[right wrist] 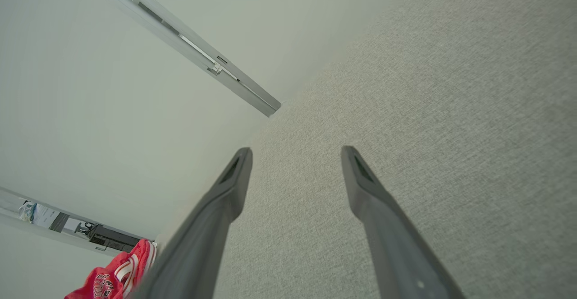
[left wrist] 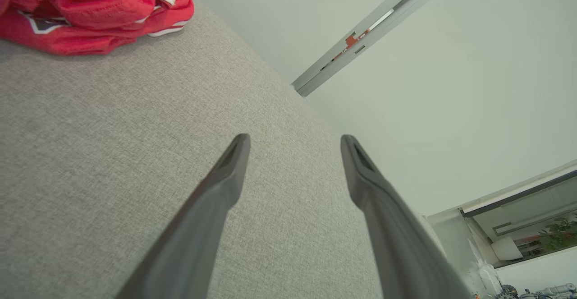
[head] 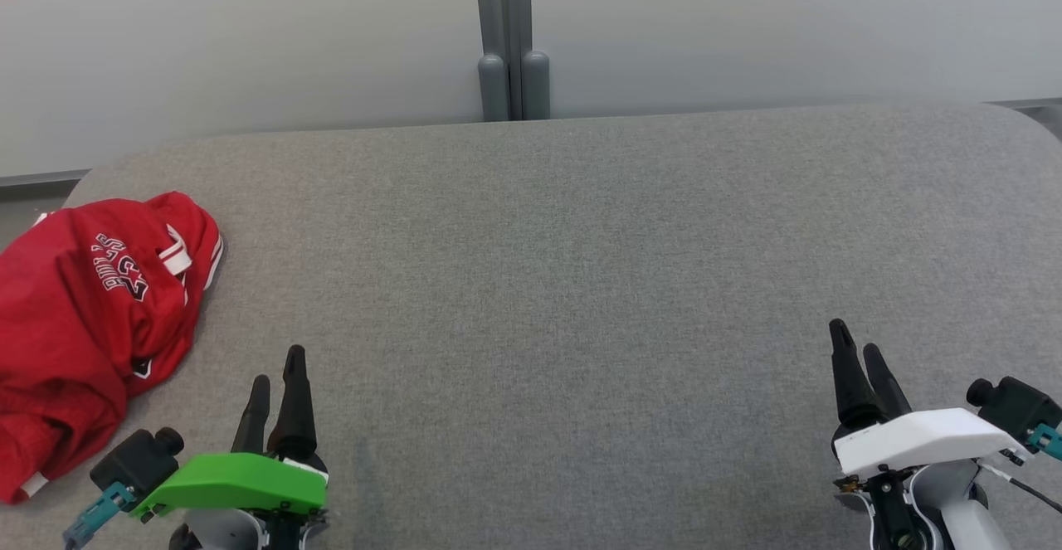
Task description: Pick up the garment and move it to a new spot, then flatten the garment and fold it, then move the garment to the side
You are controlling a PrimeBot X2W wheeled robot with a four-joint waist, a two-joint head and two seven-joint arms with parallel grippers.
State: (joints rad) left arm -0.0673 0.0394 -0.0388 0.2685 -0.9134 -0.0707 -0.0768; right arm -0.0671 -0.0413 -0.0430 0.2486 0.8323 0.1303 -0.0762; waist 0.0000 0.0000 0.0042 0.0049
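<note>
- While I watch through the head camera, the grey padded surface gives me a wide stretch of open room between the two arms. Its far edge runs along a pale wall, and its far corners are rounded.
- I see the garment bunched at the left edge of the surface, ahead and to the left of the left gripper, near it but not touching.
- It is red cloth, crumpled into soft folds, with white trim bands and dark lettering.
- My left gripper's two long, dark, tapering fingers stand spread and empty over the grey surface.
- My right gripper sits at the lower right, well apart from the garment, its fingers likewise parted and holding nothing.
- The surface shows a fine woven texture, and a grey upright post splits the smooth wall behind its middle.
</note>
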